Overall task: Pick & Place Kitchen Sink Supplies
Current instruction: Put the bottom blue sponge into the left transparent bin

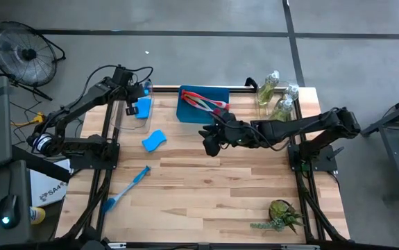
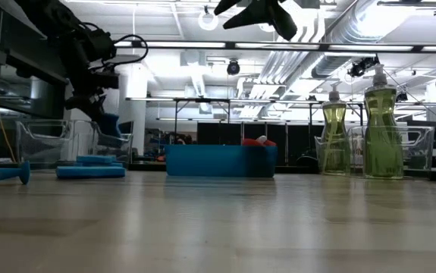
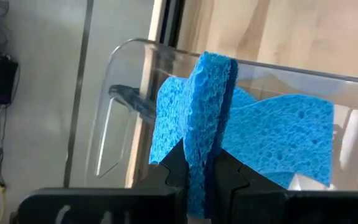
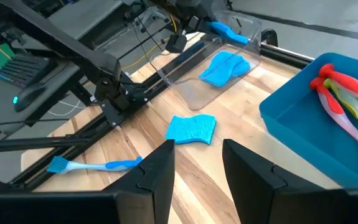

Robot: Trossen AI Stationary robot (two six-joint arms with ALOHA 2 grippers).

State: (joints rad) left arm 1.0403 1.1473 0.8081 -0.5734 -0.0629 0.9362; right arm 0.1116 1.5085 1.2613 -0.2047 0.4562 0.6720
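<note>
Clamped on an upright blue sponge (image 3: 207, 118), the left gripper (image 1: 131, 105) holds its jaws narrow over the clear plastic bin (image 1: 148, 114) at the desk's far left edge, where another sponge (image 3: 291, 134) already lies. The right gripper (image 1: 211, 144) hangs near the desk's middle with its jaws parted and empty, just beside the blue tray (image 1: 193, 111) that carries the pink-red and yellow-green brushes (image 1: 200, 101).

To finish this placement well, I would lower the sponge inside the bin's walls before releasing, since the soft, porous foam could catch on the rim.

A wavy-edged loose sponge (image 1: 153, 140) rests flat on the pale wood planks, and a slim blue brush (image 1: 128, 187) lies toward the near left corner. Two clear bottles (image 1: 275, 94) of yellow-green liquid stand at the far right corner.
</note>
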